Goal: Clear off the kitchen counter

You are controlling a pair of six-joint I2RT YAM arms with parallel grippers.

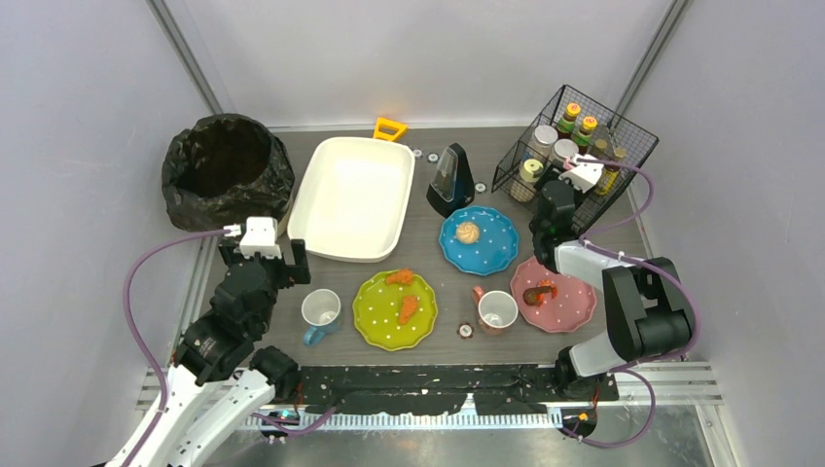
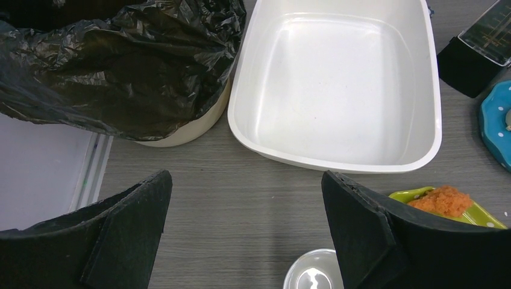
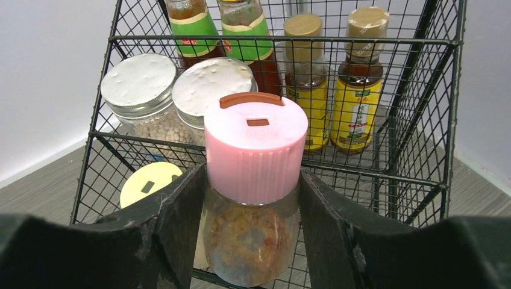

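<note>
Dark wood-grain kitchen counter (image 1: 448,287): it spans the whole floor of the booth in front of both arms, with dishes spread across its near half.
Right gripper (image 3: 252,205): reaching to the far right corner, its two black fingers clamped on the glass body of a jar.
Pink-lidded jar (image 3: 256,150): upright between those fingers, with brownish-orange seasoning inside, right at the front of the wire rack. I can't tell whether it sits inside the wires.
Wire basket (image 1: 637,146): black mesh in the far right corner, holding two silver-capped jars, a yellow-lidded jar and several bottles.
Left gripper (image 2: 247,235): fingers spread wide with nothing between them, hanging over bare counter just near of the tub.
White tub (image 2: 337,90): far left of centre on the counter, nothing in it.
Black bin bag (image 1: 226,165): lines a round bin just left of the tub.
Green plate (image 1: 375,316): near centre, carrying two orange pieces of food.
Blue plate (image 1: 491,248): behind it to the right, with one pale lump.
Pink plate (image 1: 569,306): near right, under the right arm, with a dark reddish scrap.
Mugs: one with a blue handle (image 1: 321,311) left of the green plate, one with an orange handle (image 1: 496,311) to its right.
</note>
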